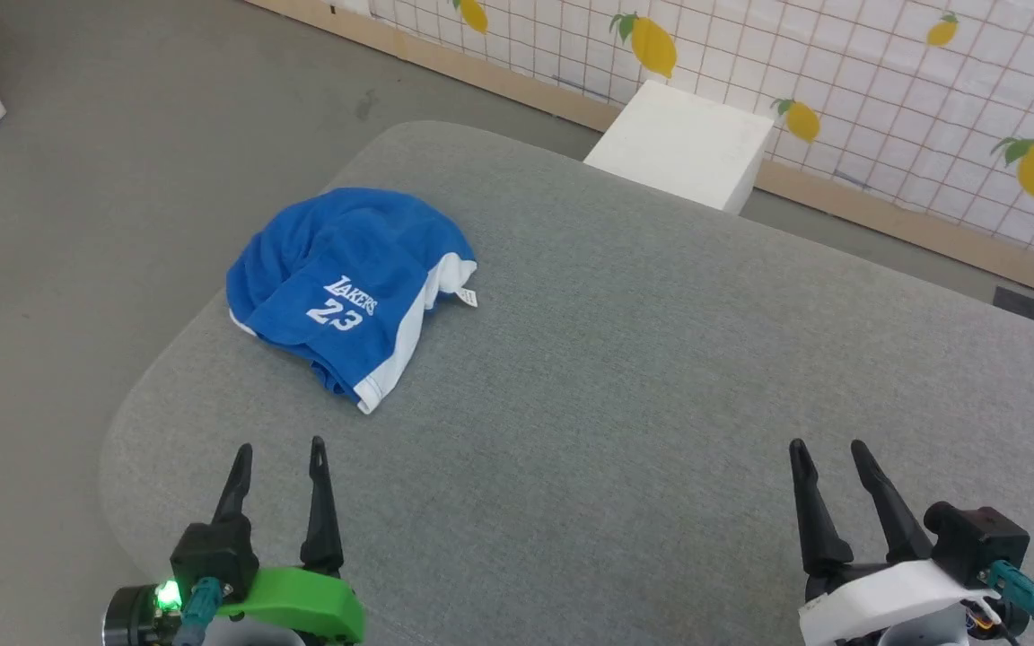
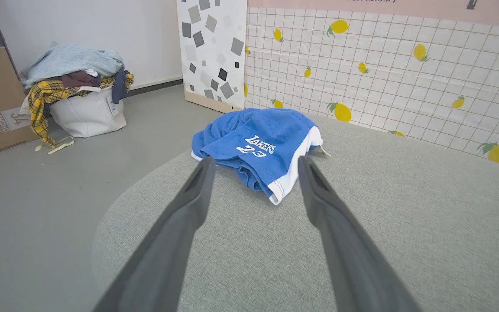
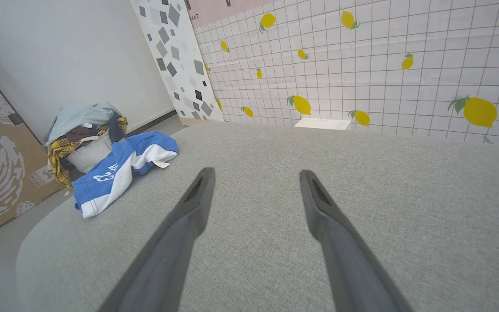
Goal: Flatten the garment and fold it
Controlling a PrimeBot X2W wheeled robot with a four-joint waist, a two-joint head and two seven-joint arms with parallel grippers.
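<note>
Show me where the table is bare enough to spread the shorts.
Bare: the grey table right of the shorts, and the strip between left gripper and right gripper. Crowded: the far-left corner, where the shorts lie.

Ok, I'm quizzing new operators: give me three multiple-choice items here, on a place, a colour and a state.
1. Where on the grey fabric-covered table do the crumpled royal blue soft-fabric shorts lie? A near its left edge; B in its middle; C at its far right corner.
2. The shorts' "LAKERS 23" print is: A yellow; B white; C black.
3. The left gripper and right gripper are: A both open, empty; B both shut; C gripping the shorts.
Answers: 1 A, the head view shows them by the left rim; 2 B, white letters on blue; 3 A, each gripper's jaws stand apart, holding nothing.
</note>
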